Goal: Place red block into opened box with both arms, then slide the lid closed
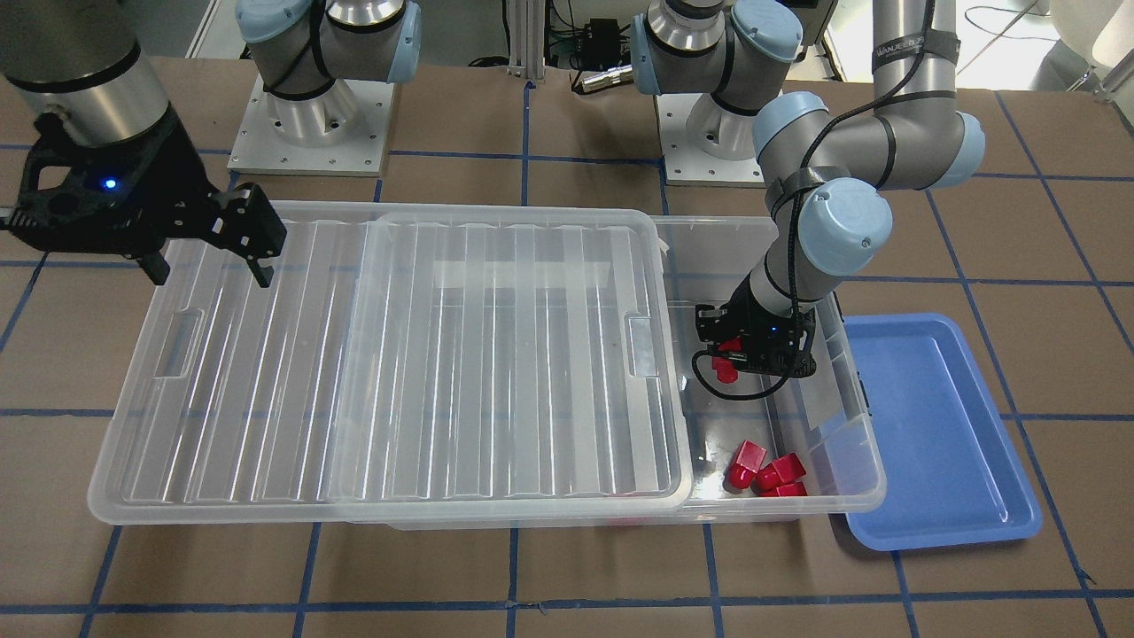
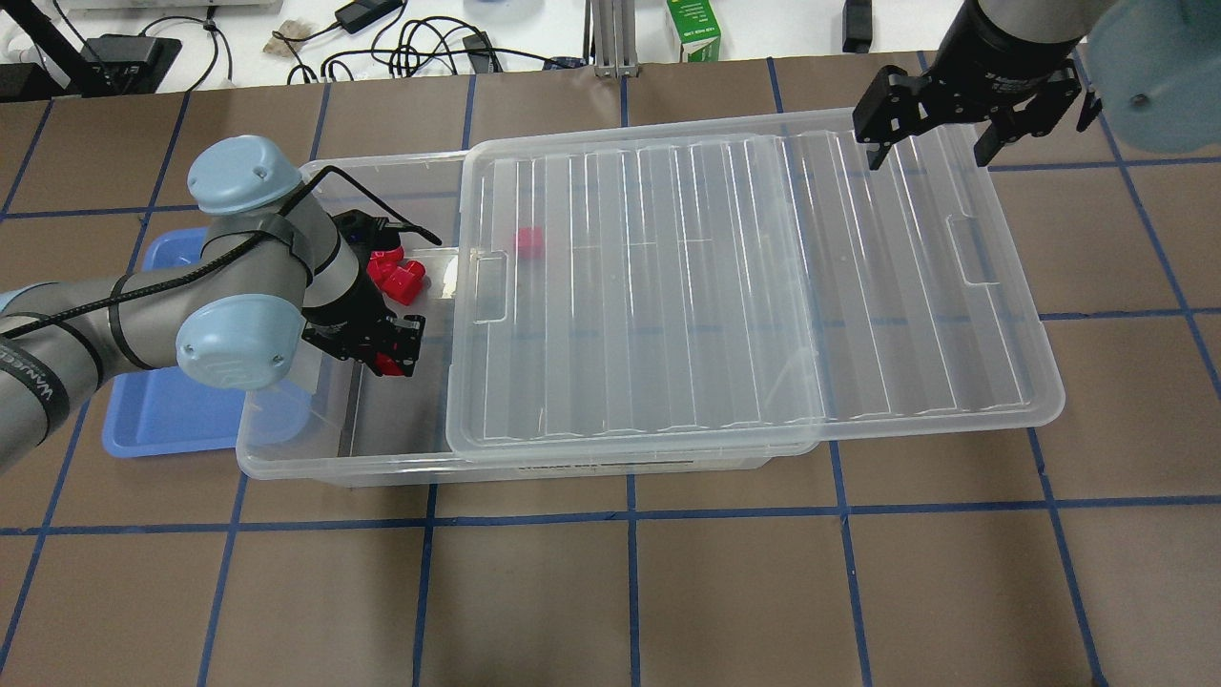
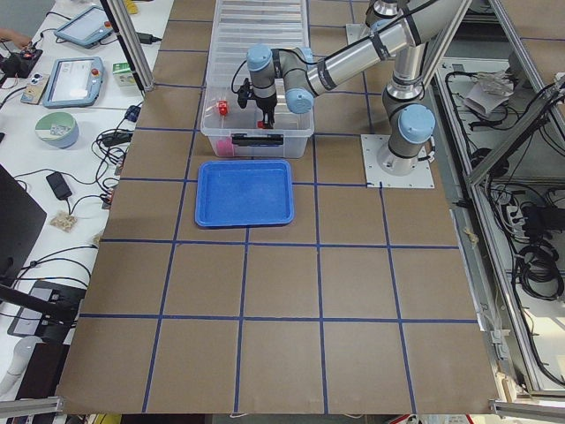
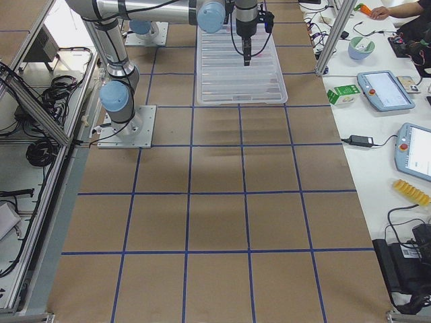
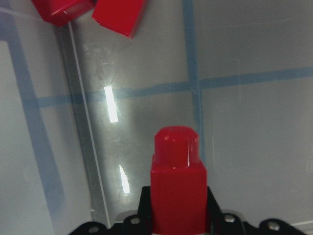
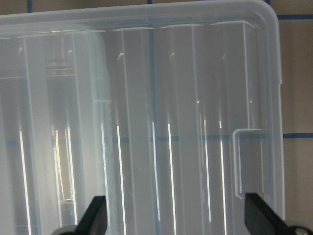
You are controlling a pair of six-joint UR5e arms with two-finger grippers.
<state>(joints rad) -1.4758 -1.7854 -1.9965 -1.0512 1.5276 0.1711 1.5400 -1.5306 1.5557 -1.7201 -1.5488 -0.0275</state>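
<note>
- In the overhead view the lid [image 2: 725, 286] covers the box [image 2: 286, 458] from its middle to 3 o'clock and overhangs that end. The 9 o'clock end lies open.
- The left fingers [image 2: 408, 336] reach down into that open end, clenched on the red block [image 5: 176, 191]. The wrist view shows it stub forward, close over the box floor.
- Other blocks [image 2: 396, 272] lie at 12 o'clock of it, and one more [image 2: 527, 240] shows through the lid's edge.
- The right fingers [image 2: 878, 119] hang spread wide, holding nothing, over the lid's 1 o'clock corner.
- Judged from this, what is left is to let go, lift the left arm clear, then do the whole lid slide toward 9 o'clock.
- A strap [image 1: 899, 49] on the left arm has white lettering that seems to begin "WANJEE". The print on the green carton [image 2: 701, 29] past the desk's 12 o'clock edge is too small to read.
</note>
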